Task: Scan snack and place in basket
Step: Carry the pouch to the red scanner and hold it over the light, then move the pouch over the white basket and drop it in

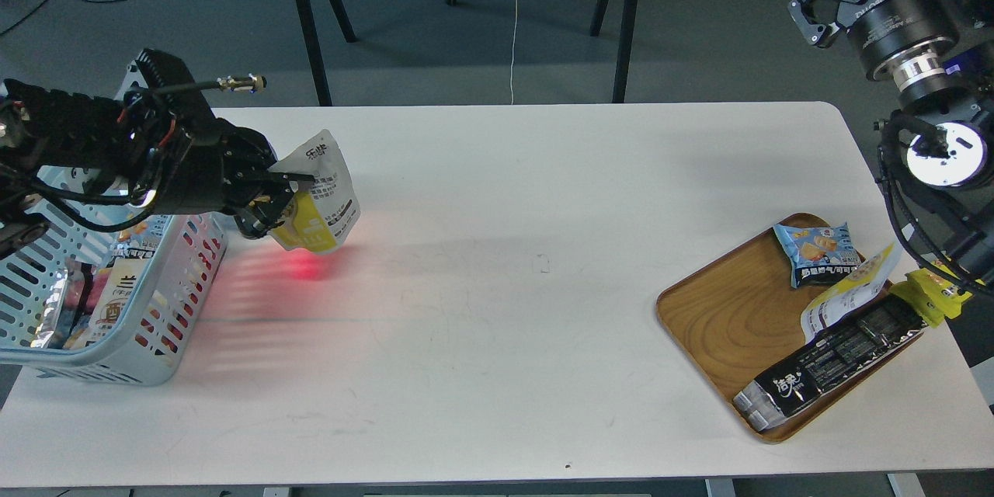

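My left gripper (281, 198) is shut on the snack (322, 194), a yellow-and-white pouch with its white text panel facing me. It hangs tilted above the table, just right of the pale blue basket (167, 311). Red scanner light glows on the pouch's lower edge and on the table below it. The basket stands at the table's left edge and holds several packs. My right gripper (815, 4) is raised high at the upper right, off the table, with its fingers spread and empty.
A wooden tray (722, 318) at the right front holds a blue snack pack (815, 248), a long black packet (831, 361) and a yellow-and-white pouch (846, 295). A bright yellow packet (932, 295) lies at the tray's right edge. A dark table's legs stand behind.
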Available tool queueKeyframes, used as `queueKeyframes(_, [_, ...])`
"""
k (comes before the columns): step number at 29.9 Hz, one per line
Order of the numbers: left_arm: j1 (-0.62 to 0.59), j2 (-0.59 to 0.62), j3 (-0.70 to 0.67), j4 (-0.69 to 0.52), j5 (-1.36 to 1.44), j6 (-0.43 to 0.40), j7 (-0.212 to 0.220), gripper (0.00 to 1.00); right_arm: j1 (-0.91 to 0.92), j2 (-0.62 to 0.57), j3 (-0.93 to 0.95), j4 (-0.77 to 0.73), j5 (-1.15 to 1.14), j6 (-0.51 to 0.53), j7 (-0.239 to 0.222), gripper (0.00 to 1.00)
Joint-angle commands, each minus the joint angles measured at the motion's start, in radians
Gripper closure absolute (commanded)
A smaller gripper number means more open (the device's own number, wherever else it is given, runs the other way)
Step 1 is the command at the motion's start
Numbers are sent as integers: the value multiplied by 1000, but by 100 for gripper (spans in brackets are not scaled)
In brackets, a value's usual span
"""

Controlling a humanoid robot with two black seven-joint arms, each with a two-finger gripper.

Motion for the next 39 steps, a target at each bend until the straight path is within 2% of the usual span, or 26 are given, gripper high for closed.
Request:
queueKeyframes(1, [9, 3, 5, 1, 0, 0, 4, 99, 0, 0, 4, -4, 0, 0, 0, 2])
queueKeyframes(7, [10, -2, 5, 4, 0, 0, 4, 99, -2, 1, 15, -6, 0, 0, 0, 2])
queueKeyframes(18, [-44, 59, -3, 16, 0, 0, -47, 99, -5, 1, 18, -6, 0, 0, 0, 2])
queueKeyframes(29, [-49, 84, 0, 8, 0, 0, -48, 99, -3, 1, 31, -6, 0, 0, 0, 2])
queueKeyframes(33, [-67, 156, -43, -42, 0, 0, -68, 99, -2, 1, 31, -4, 0, 0, 0, 2])
queueKeyframes(39, [-86, 283, -175, -22, 0, 0, -68, 99, -2, 1, 31, -6, 0, 2, 0, 2])
